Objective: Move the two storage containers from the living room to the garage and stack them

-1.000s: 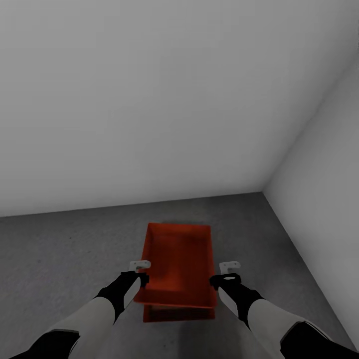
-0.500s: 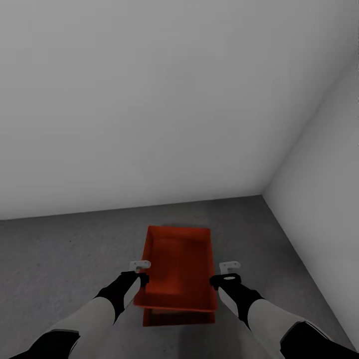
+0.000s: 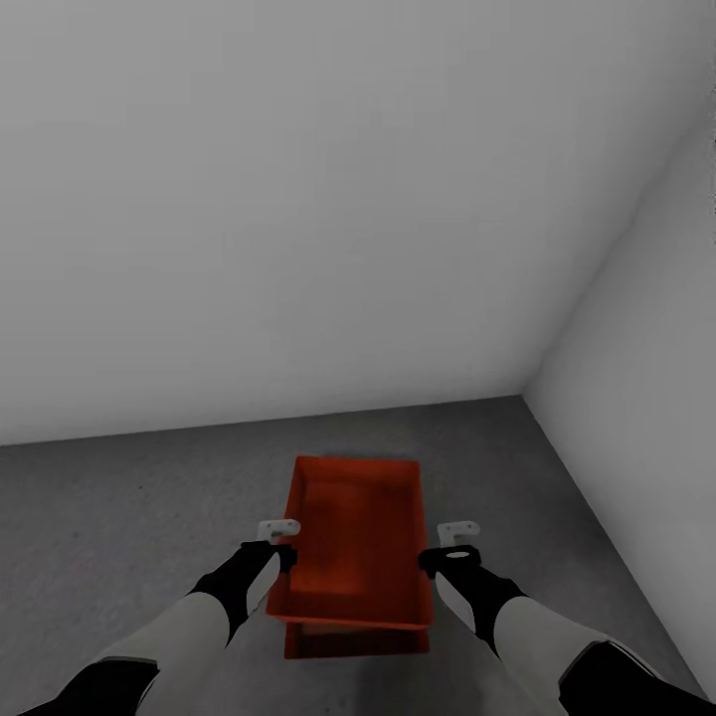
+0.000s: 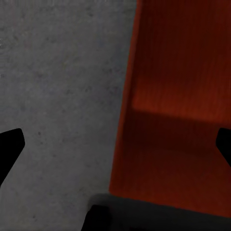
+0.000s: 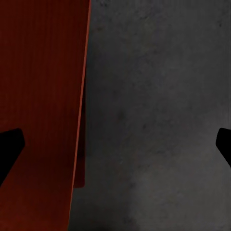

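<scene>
Head view puts your upper storage container (image 3: 353, 542) between both wide-open, empty pincers, left (image 3: 278, 542) and right (image 3: 457, 547), its long axis running away from you over the lower container (image 3: 353, 641) on the floor (image 3: 119, 517).

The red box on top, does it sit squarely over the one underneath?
No: in the head view the upper storage container sits further forward, leaving the lower storage container sticking out at the near end.
</scene>
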Tool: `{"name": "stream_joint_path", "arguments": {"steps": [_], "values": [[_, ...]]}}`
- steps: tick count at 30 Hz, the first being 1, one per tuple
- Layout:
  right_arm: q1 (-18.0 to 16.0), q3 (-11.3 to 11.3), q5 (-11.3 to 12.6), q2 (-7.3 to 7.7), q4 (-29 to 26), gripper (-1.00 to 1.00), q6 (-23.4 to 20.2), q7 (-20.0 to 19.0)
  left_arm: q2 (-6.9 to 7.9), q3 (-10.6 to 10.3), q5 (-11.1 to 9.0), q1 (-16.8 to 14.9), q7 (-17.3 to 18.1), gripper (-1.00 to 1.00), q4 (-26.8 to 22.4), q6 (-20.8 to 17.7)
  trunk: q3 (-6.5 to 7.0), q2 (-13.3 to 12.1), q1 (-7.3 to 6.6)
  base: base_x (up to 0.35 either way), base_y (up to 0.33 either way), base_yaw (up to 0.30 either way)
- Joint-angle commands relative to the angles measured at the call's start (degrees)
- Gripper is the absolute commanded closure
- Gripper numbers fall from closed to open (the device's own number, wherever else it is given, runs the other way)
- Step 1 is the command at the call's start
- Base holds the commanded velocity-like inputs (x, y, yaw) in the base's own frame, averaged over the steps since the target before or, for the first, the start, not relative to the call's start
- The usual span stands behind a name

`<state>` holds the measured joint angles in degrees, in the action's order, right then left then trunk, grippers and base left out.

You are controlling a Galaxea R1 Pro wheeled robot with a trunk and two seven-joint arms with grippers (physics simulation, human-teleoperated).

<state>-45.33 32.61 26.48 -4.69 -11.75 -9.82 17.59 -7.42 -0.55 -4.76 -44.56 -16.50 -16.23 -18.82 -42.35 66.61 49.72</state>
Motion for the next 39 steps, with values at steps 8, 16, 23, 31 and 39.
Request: {"name": "stream_joint_path", "arguments": {"steps": [8,16,23,31,39], "values": [[-0.02,0.5,0.33,0.03,-0.12,-1.0,-0.38,0.37,0.01,-0.08,-0.51,0.0,-0.33,-1.0,-0.11,-0.25,0.68,0.03,0.0,0.0,0.0,0.0],[-0.02,0.52,0.33,0.03,-0.12,-1.0,-0.38,0.37,0.02,-0.15,-0.51,0.0,-0.29,-1.0,-0.11,-0.25,1.39,0.03,0.0,0.0,0.0,0.0],[-0.02,0.48,0.33,0.09,-0.12,-1.0,-0.44,0.35,-0.05,-0.17,-0.51,0.0,-0.32,-1.0,-0.11,-0.25,1.83,0.03,0.0,-0.073,0.0,0.0],[-0.02,0.45,0.33,0.12,-0.12,-1.0,-0.45,0.36,-0.05,-0.23,-0.51,0.0,-0.35,-1.0,-0.11,-0.25,1.88,0.03,0.0,-0.287,0.0,0.0],[-0.02,0.43,0.33,0.12,-0.12,-1.0,-0.45,0.35,-0.05,-0.24,-0.51,0.0,-0.37,-1.0,-0.11,-0.25,1.88,0.03,0.0,-0.314,0.0,0.0]]}}
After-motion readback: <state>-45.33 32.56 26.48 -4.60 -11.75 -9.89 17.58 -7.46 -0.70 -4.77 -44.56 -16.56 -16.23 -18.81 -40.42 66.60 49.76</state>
